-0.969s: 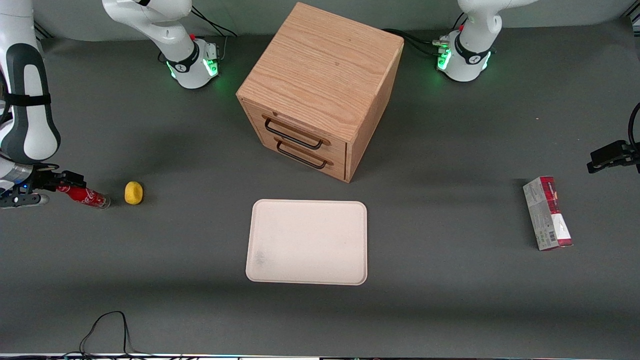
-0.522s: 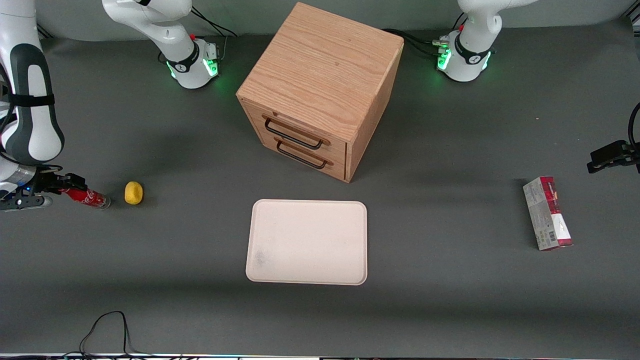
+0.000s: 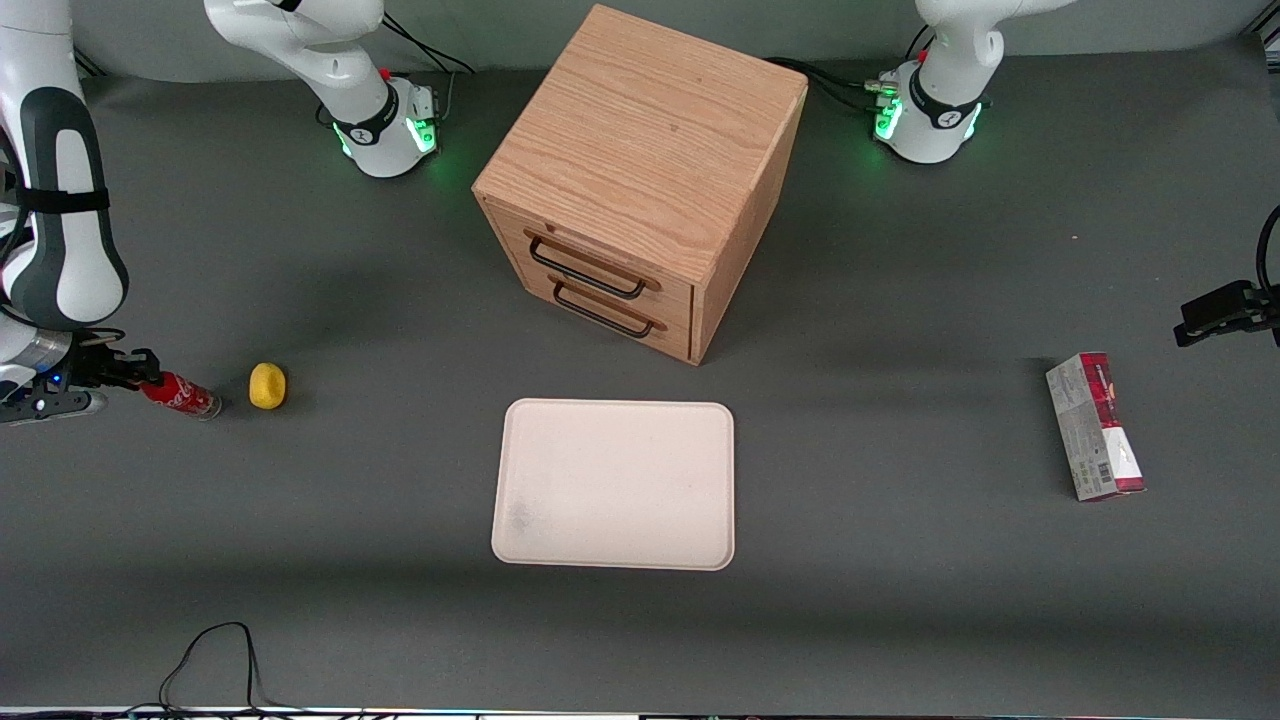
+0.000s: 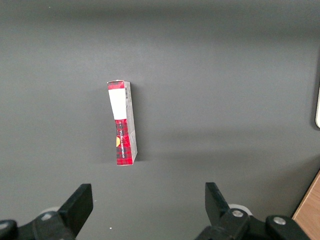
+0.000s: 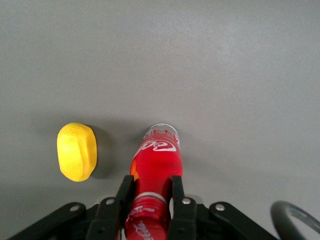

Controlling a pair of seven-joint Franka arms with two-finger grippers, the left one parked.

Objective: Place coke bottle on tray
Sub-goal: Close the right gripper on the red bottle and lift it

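Tabletop: coke bottle [image 5: 156, 167] seemingly within hand [image 5: 150, 195].

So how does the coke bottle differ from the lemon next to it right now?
The coke bottle is red, slim and long; the lemon is yellow, short and rounded. The gripper is shut on the bottle's neck end; the lemon lies free, untouched. Both lie toward the working arm's end of the table, off the tray.

Wooden two-drawer cabinet [image 3: 640, 180] mid-table, yellow lemon [image 3: 267, 386] toward the working arm's end, red-and-grey carton [image 3: 1095, 426] — lying flat.
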